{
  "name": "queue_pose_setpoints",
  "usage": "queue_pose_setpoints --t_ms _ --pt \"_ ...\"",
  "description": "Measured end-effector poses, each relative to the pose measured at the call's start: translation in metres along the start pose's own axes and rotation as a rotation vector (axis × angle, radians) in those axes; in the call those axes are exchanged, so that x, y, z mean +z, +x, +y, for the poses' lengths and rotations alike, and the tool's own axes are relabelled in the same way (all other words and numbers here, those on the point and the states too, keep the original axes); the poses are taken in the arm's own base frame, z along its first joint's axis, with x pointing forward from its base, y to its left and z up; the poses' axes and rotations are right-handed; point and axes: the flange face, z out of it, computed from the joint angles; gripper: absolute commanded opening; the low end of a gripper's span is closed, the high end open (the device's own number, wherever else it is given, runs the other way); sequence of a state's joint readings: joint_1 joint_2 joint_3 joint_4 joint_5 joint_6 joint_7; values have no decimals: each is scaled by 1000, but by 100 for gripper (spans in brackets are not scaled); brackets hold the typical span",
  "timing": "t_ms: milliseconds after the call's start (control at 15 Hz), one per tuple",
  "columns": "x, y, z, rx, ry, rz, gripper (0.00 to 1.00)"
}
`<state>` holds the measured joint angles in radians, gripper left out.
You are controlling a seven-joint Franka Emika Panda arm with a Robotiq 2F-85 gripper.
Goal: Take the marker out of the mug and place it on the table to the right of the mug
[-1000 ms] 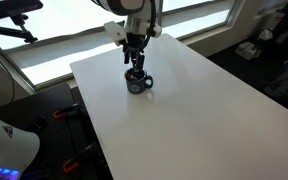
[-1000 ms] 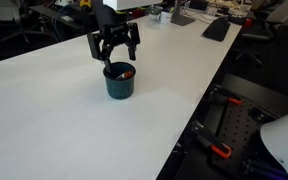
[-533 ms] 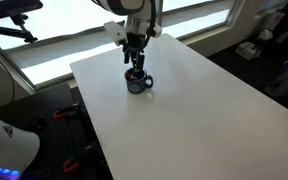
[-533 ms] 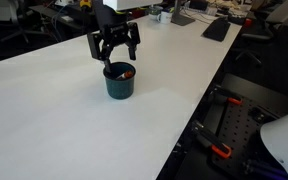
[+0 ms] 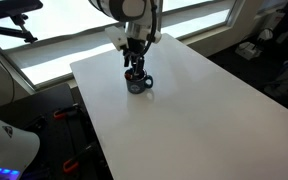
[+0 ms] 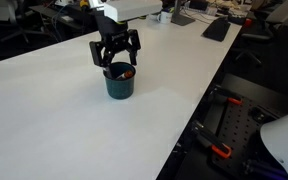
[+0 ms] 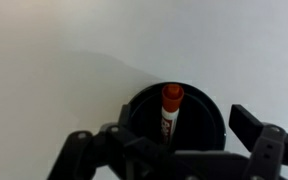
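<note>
My gripper (image 6: 117, 60) is wide open and grips nothing, hanging directly over the mug (image 6: 119, 85) with one finger on either side of the rim. I can't tell whether the tips touch it. In the wrist view, the fingers (image 7: 256, 135) spread across the bottom of the picture and the mug's dark mouth sits between them. The marker (image 7: 171, 108) is inside the mug, its red-orange end up near the rim, free of both fingers. In an exterior view it shows as a red fleck (image 6: 127, 72) at the mug's top. The mug stands on the white table (image 5: 194, 110), toward its far edge, well in from both far corners.
</note>
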<state>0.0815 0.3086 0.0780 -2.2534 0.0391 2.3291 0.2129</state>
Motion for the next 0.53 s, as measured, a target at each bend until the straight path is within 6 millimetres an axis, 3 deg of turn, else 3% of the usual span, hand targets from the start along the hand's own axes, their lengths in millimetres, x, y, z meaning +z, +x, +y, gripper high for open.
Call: queue_pose_setpoints --t_ms 67,533 --pt "3 3 3 8 -1 -5 74" --pt "20 34 26 83 -4 -15 18"
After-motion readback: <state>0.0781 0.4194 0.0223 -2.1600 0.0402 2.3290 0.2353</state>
